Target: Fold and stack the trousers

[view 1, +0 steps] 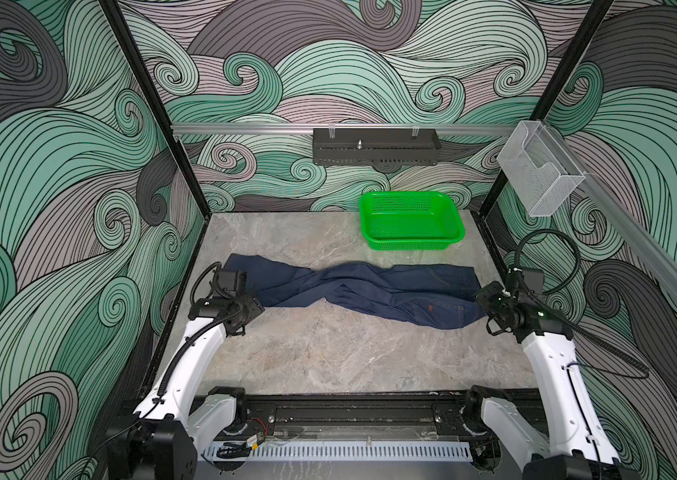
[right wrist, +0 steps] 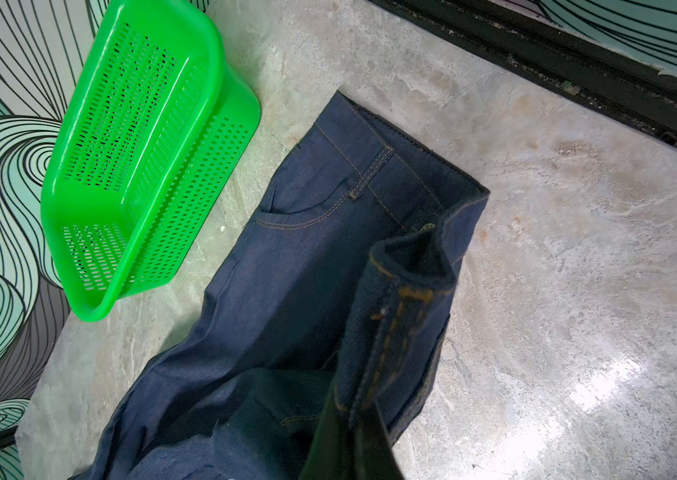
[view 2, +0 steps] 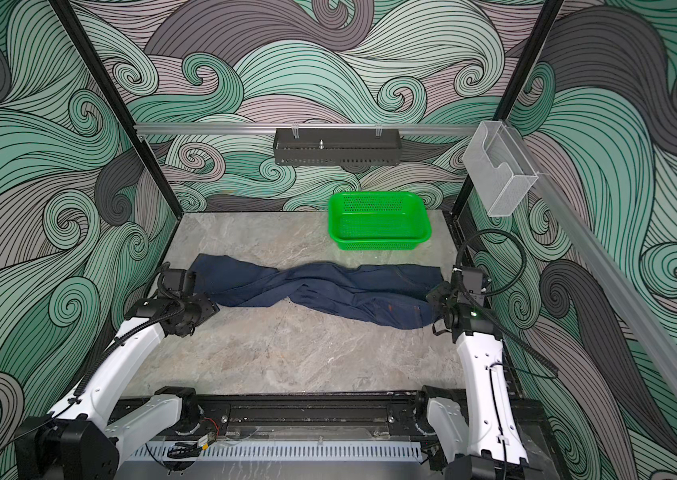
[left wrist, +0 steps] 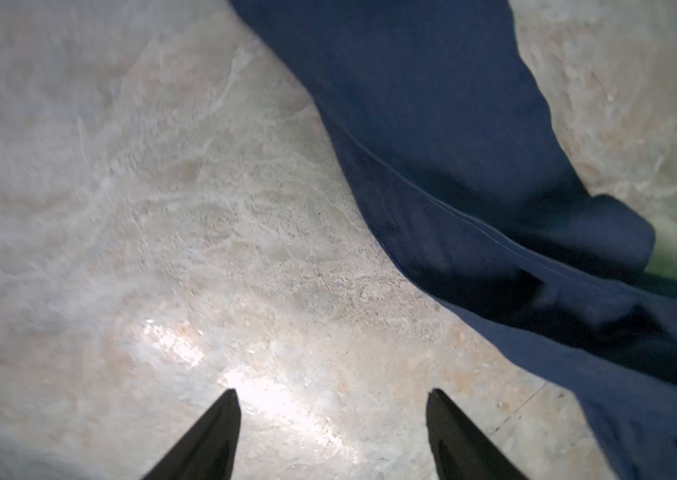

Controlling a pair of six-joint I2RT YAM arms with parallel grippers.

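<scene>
Left claw [left wrist: 332,395] released beside trousers [left wrist: 474,166]; right claw [right wrist: 353,428] clenched on their waistband [right wrist: 397,320]

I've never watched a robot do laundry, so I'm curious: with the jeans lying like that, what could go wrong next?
1. The jeans are twisted mid-length, legs crossing; folding now would likely lock in a lumpy twist.
2. Only the right hand pinches a waistband fold; the left hand is open over bare table, so a pull may drag everything sideways.
3. The green basket sits just behind the cloth; a lift could nudge it.
</scene>
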